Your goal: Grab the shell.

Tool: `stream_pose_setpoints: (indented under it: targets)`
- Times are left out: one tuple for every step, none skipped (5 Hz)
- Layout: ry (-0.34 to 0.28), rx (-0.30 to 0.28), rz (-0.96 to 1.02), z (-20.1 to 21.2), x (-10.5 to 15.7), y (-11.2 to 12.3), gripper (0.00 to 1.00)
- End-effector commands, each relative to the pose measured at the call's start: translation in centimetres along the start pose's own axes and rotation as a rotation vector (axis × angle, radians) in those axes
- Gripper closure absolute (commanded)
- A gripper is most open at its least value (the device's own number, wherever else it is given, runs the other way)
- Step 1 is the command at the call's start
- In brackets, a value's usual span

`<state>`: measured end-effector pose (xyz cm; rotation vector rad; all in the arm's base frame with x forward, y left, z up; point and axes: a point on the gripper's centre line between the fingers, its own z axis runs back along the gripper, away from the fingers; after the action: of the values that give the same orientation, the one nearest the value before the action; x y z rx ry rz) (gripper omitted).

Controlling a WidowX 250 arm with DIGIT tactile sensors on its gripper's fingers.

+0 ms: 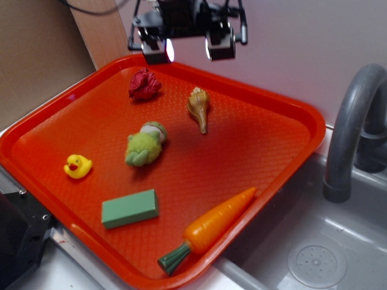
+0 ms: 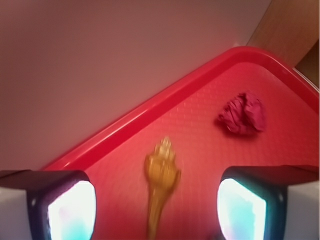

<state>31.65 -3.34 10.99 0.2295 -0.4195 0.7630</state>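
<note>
Above, the end effector (image 1: 188,47) hangs wide open and empty at the frame's upper centre. Left to right beneath it: a dark red lump (image 1: 144,84), then the shell (image 1: 199,107) on the tray (image 1: 290,139). Risks: pads (image 1: 158,51) skidding off the ridged, tapering shell, or drifting onto the lump.

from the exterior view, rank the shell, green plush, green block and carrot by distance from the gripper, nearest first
1. Tan spiral shell: just below the open gripper.
2. Fuzzy green plush toy: tray centre.
3. Green rectangular block: front left.
4. Orange plastic carrot: front edge, farthest.
</note>
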Motion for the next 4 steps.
stream_pose_setpoints:
  targets:
    - [0.038,0.0,0.05,-4.4,1.2,1.3,0.0]
    - [0.149,-0.013,0.017,-6.7,-0.3,1.3,0.0]
    - [0.207,-0.082,-0.014,-8.0,-1.5,0.6,0.0]
    - [0.117,-0.127,-0.109,-7.1,-1.1,0.2,1.0]
